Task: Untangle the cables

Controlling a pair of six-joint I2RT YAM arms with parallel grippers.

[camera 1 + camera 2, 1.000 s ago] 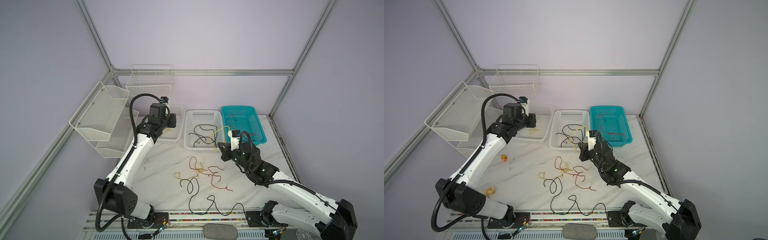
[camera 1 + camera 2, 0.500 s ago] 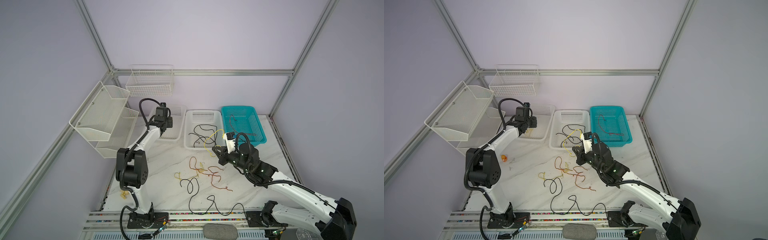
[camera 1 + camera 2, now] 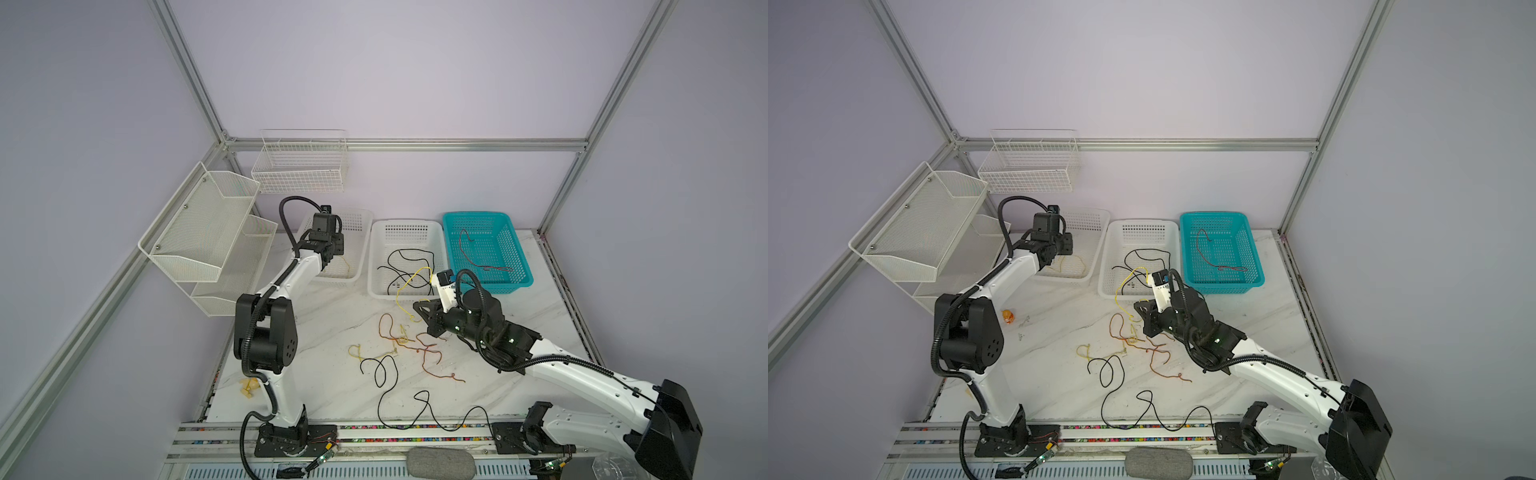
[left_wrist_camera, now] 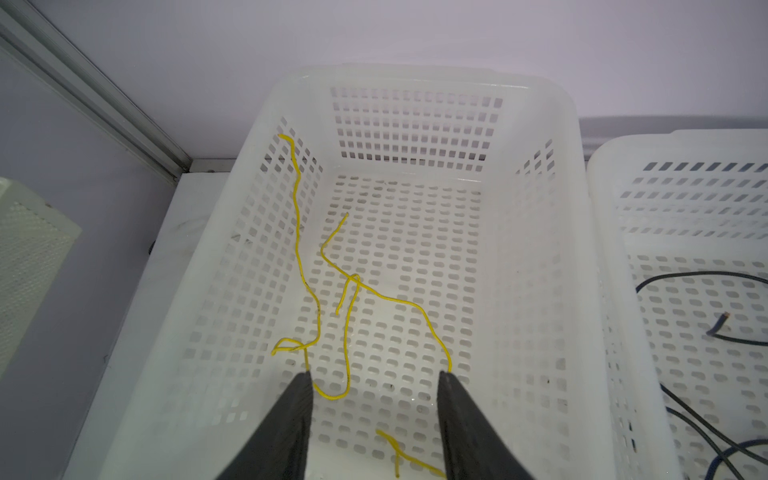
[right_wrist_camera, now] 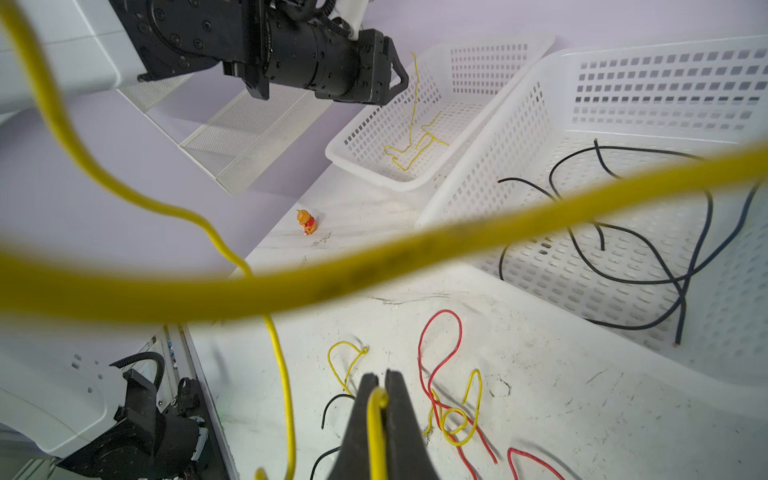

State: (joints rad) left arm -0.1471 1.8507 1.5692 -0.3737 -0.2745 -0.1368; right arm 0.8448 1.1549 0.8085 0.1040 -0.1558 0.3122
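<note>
At the bench's (image 3: 332, 316) back stand a left white basket (image 3: 355, 222), a middle white basket (image 3: 409, 232) and a teal basket (image 3: 478, 220), side by side. An orange toy (image 3: 1008, 316) stands apart.

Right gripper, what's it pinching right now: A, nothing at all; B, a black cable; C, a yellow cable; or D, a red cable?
C: in the right wrist view the right gripper is closed on a yellow cable, which runs up between its fingers and loops away above the table.
</note>
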